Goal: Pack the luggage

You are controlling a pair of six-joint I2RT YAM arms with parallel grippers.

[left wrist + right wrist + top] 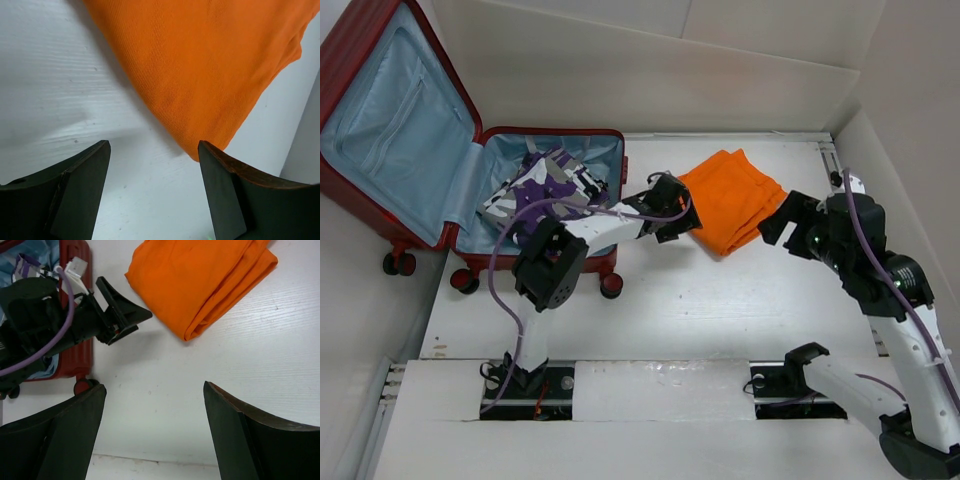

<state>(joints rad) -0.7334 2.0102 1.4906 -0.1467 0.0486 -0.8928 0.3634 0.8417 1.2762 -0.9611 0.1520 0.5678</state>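
Lying open on the white worktop, the luggage has its long axis running from the near edge toward the far wall, with the small dark wheels at the near end, facing the arm bases. Its dark-red hard shell is ribbed, and both halves are lined with pale blue fabric. The lid half is splayed out to the left and tilts up, while the tub half lies flat. Inside the tub rests a folded garment, soft and printed in purple, white and grey.

To the right of the luggage, apart from it, lies a folded orange cloth. It has a fine woven rib and rounded fold edges, and one corner points toward the near edge.

The left pincer sits between the luggage and the cloth. Its dark fingers are spread over bare worktop, and the cloth's corner is just ahead of them.

The right pincer, farther from the luggage beyond the cloth, is also spread wide and faces back toward the luggage.
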